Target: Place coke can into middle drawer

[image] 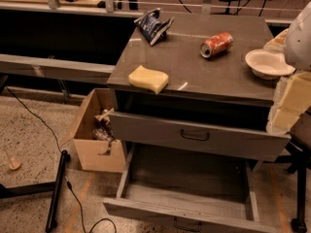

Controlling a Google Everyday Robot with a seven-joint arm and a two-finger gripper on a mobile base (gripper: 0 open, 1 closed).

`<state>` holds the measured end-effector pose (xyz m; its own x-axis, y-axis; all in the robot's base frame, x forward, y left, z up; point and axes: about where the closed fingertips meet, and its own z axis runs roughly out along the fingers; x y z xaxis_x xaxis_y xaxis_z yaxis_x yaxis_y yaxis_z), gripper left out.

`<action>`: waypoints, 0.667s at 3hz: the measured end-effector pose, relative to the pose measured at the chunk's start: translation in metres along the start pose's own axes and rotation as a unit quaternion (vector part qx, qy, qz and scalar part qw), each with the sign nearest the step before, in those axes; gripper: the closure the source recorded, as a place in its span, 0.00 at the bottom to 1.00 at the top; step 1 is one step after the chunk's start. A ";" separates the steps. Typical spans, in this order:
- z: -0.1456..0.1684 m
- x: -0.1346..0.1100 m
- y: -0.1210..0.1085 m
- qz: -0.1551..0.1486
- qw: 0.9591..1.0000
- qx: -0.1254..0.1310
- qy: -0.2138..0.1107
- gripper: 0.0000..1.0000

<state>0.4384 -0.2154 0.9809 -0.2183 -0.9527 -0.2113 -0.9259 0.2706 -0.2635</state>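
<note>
The coke can (216, 44) lies on its side on the cabinet top (214, 76), towards the back right, its silver top facing left. The middle drawer (187, 186) is pulled far out below, and its inside looks empty. Its front with a dark handle is at the bottom edge of the view. The top-tier drawer (194, 135) above it is slightly out. My gripper (285, 108) hangs at the right edge of the view, beside the cabinet's front right corner. It is to the right of the can, nearer me, and apart from it.
A white bowl (268, 63) sits right of the can. A yellow sponge (148, 78) lies at the front left of the top and a blue snack bag (154, 24) at the back left. An open cardboard box (97, 135) stands on the floor to the left. Cables run across the floor.
</note>
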 end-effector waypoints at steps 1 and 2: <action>0.000 0.000 0.000 0.000 1.000 0.000 0.000 0.00; 0.000 0.003 -0.009 0.058 0.998 0.025 -0.017 0.00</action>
<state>0.4458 -0.2204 0.9829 -0.3115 -0.9096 -0.2751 -0.8785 0.3860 -0.2816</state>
